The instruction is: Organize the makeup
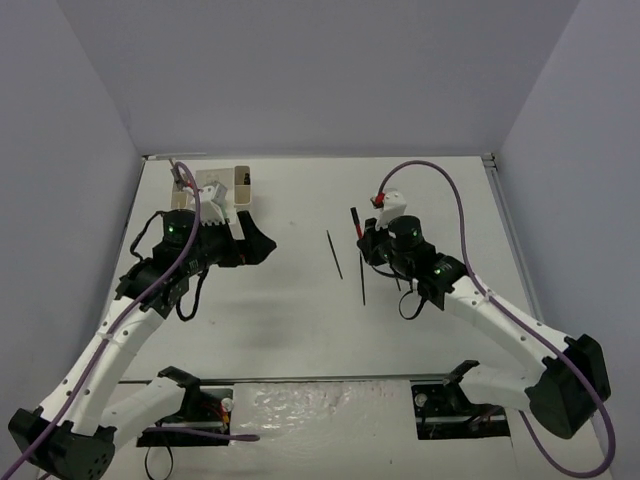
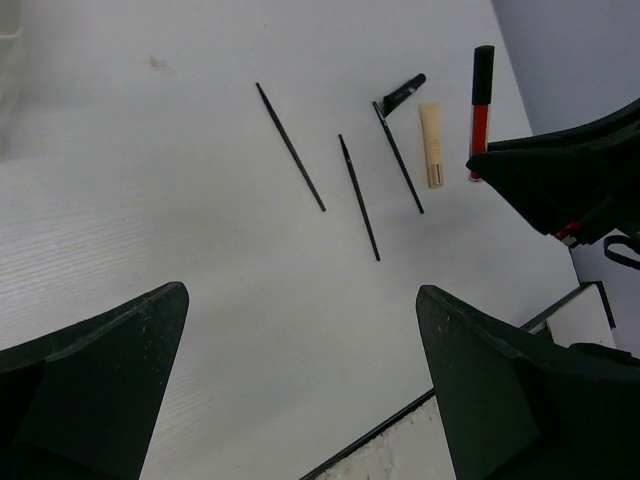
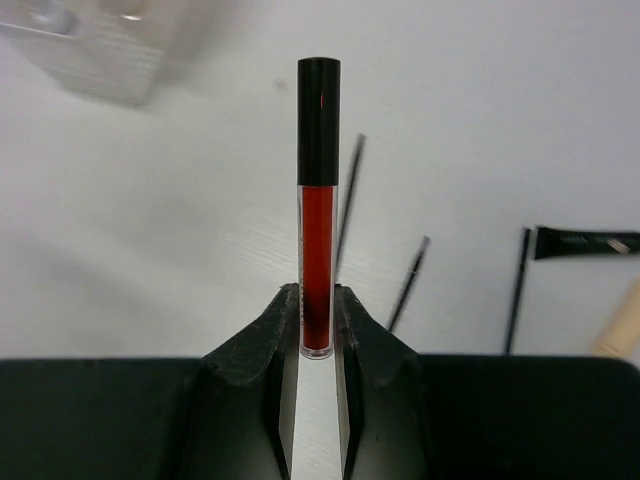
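My right gripper (image 3: 318, 300) is shut on the lower end of a red makeup tube (image 3: 318, 230) with a black cap; the tube points away from the jaws. From above, that tube (image 1: 355, 222) sits right of centre at the right gripper (image 1: 366, 240). Three thin black pencils (image 2: 290, 147) (image 2: 359, 197) (image 2: 400, 160), a short black tube (image 2: 403, 92) and a tan tube (image 2: 432, 145) lie on the table beside the red tube (image 2: 481, 110). My left gripper (image 2: 302, 295) hangs open over bare table, holding nothing.
A white-and-beige compartmented box (image 1: 222, 190) stands at the back left, just behind the left gripper (image 1: 262, 243), with a few items standing in it. Grey walls close in the table on three sides. The table's near edge (image 2: 480, 350) lies well clear of the left fingers.
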Tool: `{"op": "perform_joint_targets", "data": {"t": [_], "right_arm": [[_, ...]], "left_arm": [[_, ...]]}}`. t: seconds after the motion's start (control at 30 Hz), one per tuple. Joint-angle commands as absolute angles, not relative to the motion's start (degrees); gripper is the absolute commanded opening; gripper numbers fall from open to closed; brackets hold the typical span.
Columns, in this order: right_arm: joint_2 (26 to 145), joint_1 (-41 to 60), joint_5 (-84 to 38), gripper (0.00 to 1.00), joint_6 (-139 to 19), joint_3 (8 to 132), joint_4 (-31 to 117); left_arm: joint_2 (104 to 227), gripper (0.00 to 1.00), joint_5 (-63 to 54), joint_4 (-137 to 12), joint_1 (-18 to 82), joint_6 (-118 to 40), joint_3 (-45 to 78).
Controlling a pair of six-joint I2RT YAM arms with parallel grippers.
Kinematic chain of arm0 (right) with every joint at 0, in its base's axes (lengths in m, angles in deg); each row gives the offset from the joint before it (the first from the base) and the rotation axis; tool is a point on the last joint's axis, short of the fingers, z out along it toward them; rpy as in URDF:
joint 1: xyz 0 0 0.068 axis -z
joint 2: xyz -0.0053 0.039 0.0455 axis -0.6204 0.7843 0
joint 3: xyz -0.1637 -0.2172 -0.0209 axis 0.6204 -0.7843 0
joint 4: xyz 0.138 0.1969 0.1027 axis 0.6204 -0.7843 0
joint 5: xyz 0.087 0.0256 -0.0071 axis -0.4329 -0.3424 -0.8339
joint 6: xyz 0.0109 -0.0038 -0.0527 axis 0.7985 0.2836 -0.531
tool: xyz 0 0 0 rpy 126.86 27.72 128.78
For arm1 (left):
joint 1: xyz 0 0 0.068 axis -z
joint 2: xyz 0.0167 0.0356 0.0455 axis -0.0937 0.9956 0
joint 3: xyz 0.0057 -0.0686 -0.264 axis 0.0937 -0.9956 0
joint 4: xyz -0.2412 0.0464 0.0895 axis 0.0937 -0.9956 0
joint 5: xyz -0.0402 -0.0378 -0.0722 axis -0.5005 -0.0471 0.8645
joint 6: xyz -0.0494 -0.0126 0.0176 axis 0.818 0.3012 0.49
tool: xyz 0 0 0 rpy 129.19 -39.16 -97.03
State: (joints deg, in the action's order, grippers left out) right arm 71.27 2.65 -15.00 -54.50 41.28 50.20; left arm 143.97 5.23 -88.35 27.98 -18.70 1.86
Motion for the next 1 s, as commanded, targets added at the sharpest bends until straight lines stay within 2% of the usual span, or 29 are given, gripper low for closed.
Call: {"op": "perform_joint_targets", "data": {"t": [0.0, 0.17, 0.53, 0.8, 0.9, 0.97], "right_arm": [[67.1, -5.2, -17.0, 0.0, -54.2, 38.8, 65.9], [67.7, -11.4, -18.4, 0.0, -55.3, 38.2, 73.5], [69.4, -15.0, -19.8, 0.0, -54.3, 37.2, 81.2], [71.7, -15.4, -20.0, 0.0, -53.9, 36.9, 83.4], [72.0, -15.4, -19.7, 0.0, -53.8, 36.7, 84.1], [72.1, -15.4, -19.2, 0.0, -53.9, 36.4, 84.3]], "left_arm": [[146.1, 0.97, -0.7, -80.4, 37.0, -14.9, 8.0], [149.1, 0.94, -5.0, -75.9, 42.2, -14.4, 10.1], [152.8, 0.74, -8.9, -74.1, 46.9, -14.1, 12.1], [153.8, 0.37, -10.9, -71.5, 48.4, -14.4, 10.8], [153.7, 0.18, -11.5, -70.8, 48.4, -14.5, 10.4], [153.9, 0.09, -11.5, -70.4, 48.4, -14.6, 10.2]]}}
